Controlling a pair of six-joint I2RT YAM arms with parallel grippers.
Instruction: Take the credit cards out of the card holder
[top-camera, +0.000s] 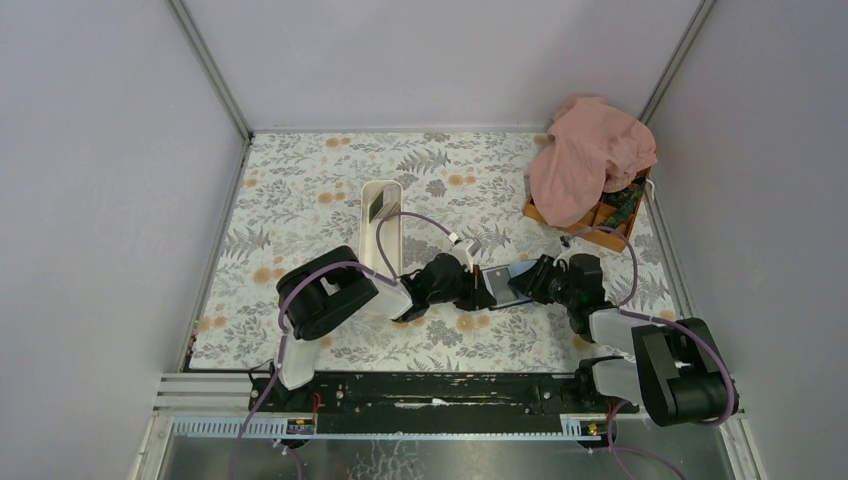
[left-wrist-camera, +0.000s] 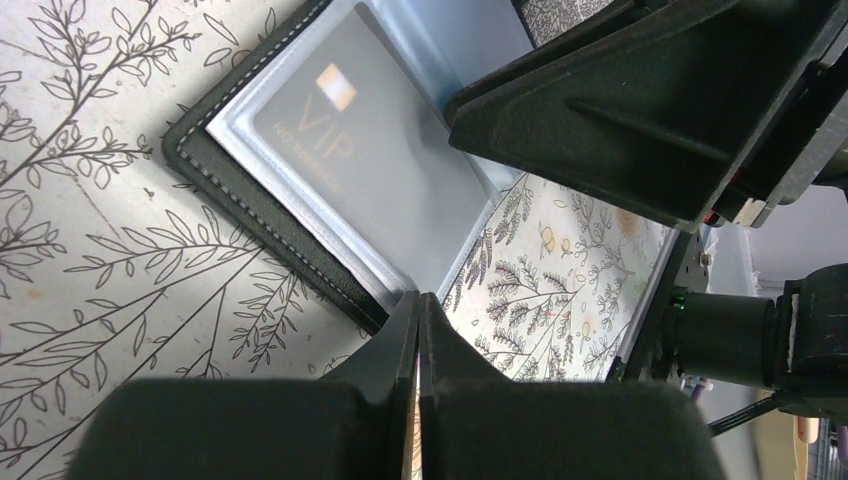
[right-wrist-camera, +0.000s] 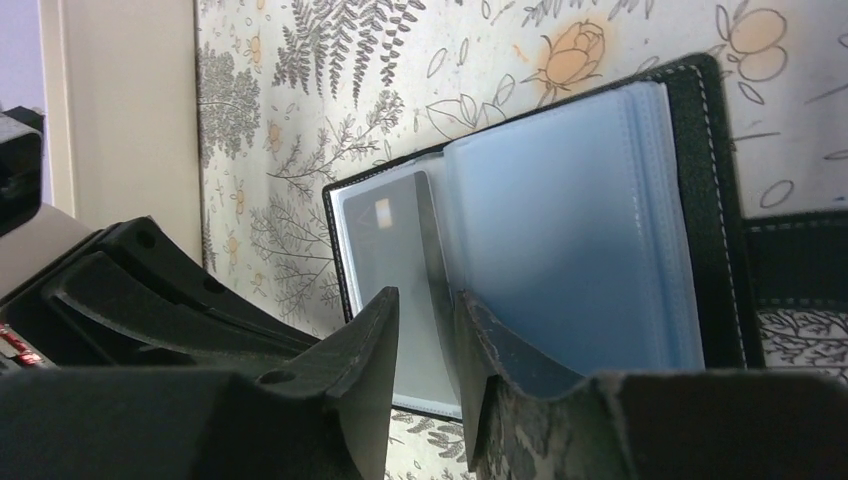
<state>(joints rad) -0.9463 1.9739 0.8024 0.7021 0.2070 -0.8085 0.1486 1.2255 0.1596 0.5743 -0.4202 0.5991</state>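
The card holder (top-camera: 499, 284) lies open on the flowered tablecloth between my two grippers. Its black stitched cover (right-wrist-camera: 700, 200) frames clear bluish plastic sleeves (right-wrist-camera: 570, 230). A grey card (left-wrist-camera: 340, 150) marked VIP sits in the left sleeve. My left gripper (left-wrist-camera: 418, 300) is shut on the holder's black edge near a corner. My right gripper (right-wrist-camera: 426, 297) is open, with a narrow gap between its fingers. It hovers over the fold, where the grey card (right-wrist-camera: 395, 230) and a sleeve edge show in the gap.
A long white tray (top-camera: 381, 235) stands behind the left arm, with a dark flat thing at its far end. An orange compartment box (top-camera: 600, 232) sits at the back right under a pink cloth (top-camera: 590, 155). Grey walls close in the table.
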